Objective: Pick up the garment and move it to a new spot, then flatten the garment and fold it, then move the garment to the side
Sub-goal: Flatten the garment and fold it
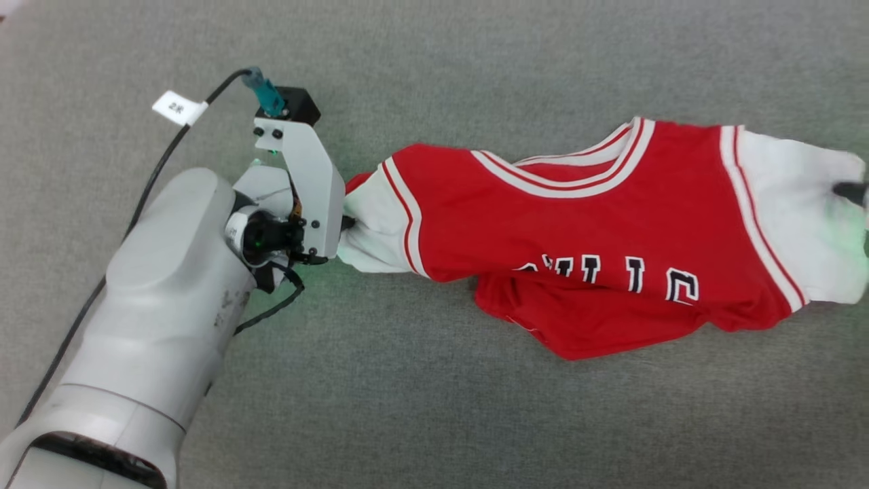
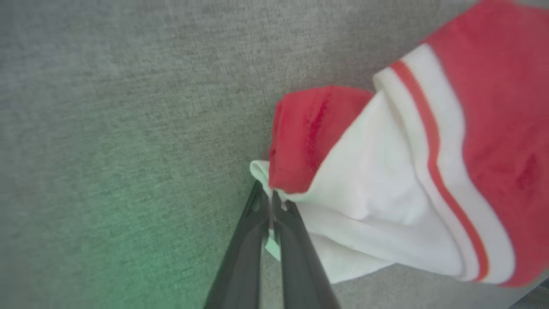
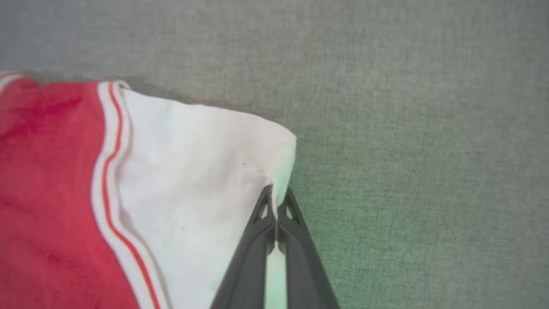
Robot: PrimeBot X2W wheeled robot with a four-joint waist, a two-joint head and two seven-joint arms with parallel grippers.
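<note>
The grey cloth surface [image 1: 434, 421] carries the garment [image 1: 584, 238], which lies stretched and crumpled across its middle and right side. The left gripper [image 2: 271, 198] is clamped on one white sleeve's edge, and the right gripper [image 3: 276, 195] pinches the other sleeve's edge.

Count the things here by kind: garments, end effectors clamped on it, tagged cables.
Red garment with white sleeves: 1
End effectors, each shut on a sleeve edge, left end effector and right end effector: 2
Black cable with a white tag: 1
Total: 4
</note>
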